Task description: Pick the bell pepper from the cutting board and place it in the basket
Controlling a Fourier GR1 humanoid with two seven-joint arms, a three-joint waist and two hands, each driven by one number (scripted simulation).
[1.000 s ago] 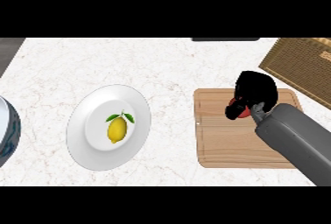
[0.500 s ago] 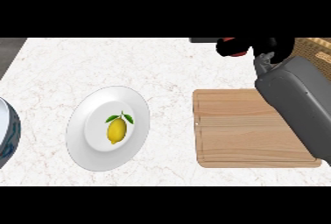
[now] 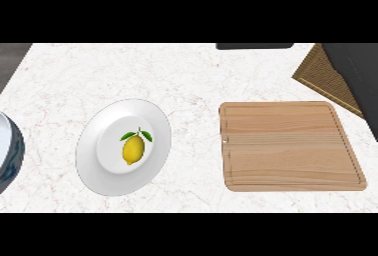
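Three items occupy the near part of the table [image 3: 170,70], which has a white marbled top. At the near left edge, a dish [image 3: 9,150] with a dark blue-grey rim is cut off by the frame, so only a curved portion shows. Just right of it, but apart from it, lies a white plate [image 3: 92,150]. A yellow lemon [image 3: 133,150] with green leaves at its far end rests at the centre of the plate. To the right of the plate, separated by a strip of bare table, a wooden cutting board [image 3: 291,145] lies flat. A groove runs round its border, and only its wood grain shows on top.

Beyond the cutting board's far right corner sits the brown woven basket [image 3: 314,72], cut off by the frame. A dark grey shape [image 3: 365,65] overlaps the basket's right part at the right edge. It cannot be told whether this is a forearm. At the far edge, a flat black object [image 3: 255,46] shows only as a narrow strip.

Neither the left hand nor the right hand shows in the view, so whether their fingers are straight or curled cannot be told. The bell pepper is not visible anywhere, and its position cannot be told.
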